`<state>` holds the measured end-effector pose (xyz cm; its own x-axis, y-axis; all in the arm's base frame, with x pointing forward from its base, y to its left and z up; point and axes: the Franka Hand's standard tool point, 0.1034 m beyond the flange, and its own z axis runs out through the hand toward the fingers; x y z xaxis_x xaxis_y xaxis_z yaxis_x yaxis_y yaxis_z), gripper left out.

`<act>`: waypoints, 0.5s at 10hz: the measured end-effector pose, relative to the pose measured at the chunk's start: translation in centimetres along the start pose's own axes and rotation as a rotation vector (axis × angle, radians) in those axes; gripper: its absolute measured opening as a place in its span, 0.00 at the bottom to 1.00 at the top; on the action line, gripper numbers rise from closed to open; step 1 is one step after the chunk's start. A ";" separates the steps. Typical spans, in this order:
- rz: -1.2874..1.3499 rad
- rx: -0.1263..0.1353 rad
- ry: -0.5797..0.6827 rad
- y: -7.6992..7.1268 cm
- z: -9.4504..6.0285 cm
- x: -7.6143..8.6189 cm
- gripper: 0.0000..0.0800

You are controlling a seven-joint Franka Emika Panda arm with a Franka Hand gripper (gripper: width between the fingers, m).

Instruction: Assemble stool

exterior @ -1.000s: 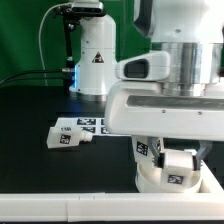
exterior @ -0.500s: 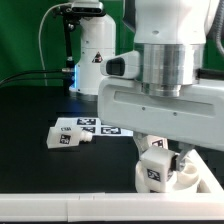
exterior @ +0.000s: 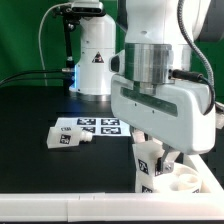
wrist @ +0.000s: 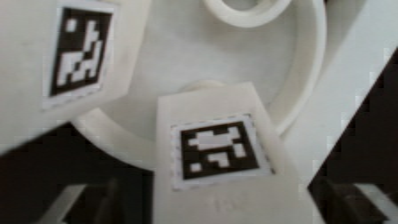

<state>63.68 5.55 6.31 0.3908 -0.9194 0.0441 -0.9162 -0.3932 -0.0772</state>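
Gripper (exterior: 160, 157): my jaws apart, straddling leg (exterior: 147, 163), no clamp visible.
Leg: upright, long axis vertical, standing in seat (exterior: 188, 183), lower right of exterior view, directly beneath me.
Spare leg (exterior: 67, 136): lying centre-left, well apart.
Next move, judged: straight lift clear.

The black table (exterior: 30, 110) carries the arm's base (exterior: 95, 60) at the back. Near the middle lies the marker board (exterior: 100, 125), with a loose leg (exterior: 64, 137) on its side just beside its end toward the exterior view's left. The seat (exterior: 200, 183) rests toward the right, just behind the white rail (exterior: 60, 207) along the front edge.
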 end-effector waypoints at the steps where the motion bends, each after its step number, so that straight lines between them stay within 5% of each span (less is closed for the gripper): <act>1: -0.004 0.000 0.000 0.0 0.0 0.0 0.77; 2: -0.032 0.003 -0.001 -0.1 -0.4 0.3 0.77; 5: -0.054 0.033 -0.073 0.2 -6.7 2.5 0.81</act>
<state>63.86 3.21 13.04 0.4459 -0.8948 -0.0234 -0.8908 -0.4411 -0.1090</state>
